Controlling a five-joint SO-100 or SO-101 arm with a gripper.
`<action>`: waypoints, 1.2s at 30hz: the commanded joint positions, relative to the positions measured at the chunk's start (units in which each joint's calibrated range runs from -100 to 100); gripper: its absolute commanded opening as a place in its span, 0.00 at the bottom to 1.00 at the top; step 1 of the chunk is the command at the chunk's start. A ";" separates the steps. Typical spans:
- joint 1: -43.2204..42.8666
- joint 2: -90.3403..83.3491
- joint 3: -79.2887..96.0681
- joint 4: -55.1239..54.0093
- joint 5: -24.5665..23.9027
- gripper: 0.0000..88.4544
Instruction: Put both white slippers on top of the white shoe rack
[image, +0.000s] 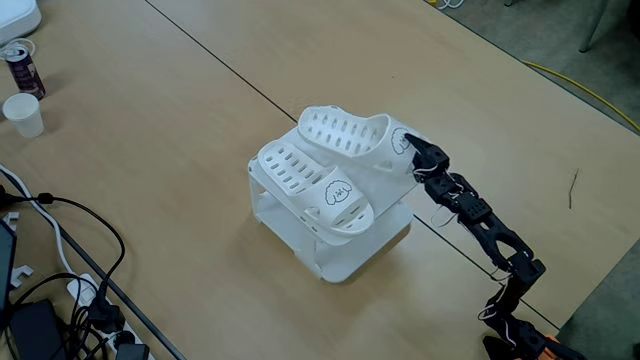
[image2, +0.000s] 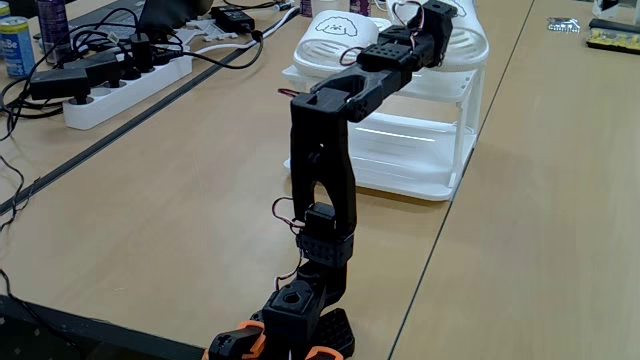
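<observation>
**Operator:** Where are the task items sitting?

**Technician:** At frame centre of a fixed view, the boxy white plastic two-tier shoe rack is standing on the wooden table. Both white perforated plastic slippers are lying on its top panel: one slipper toward lower left, the other slipper toward upper right.

**Operator:** And the gripper?

**Technician:** The black two-finger gripper is reaching in from lower right and meeting the strap end of the upper-right slipper. The jaws are shut; grasp cannot be determined. A white paper cup is standing at upper left.
</observation>
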 joint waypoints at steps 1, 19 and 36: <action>-0.03 -0.09 -5.68 -0.08 0.42 0.01; 0.13 6.14 -12.81 -0.08 0.42 0.02; -0.12 5.29 -11.00 0.00 0.42 0.25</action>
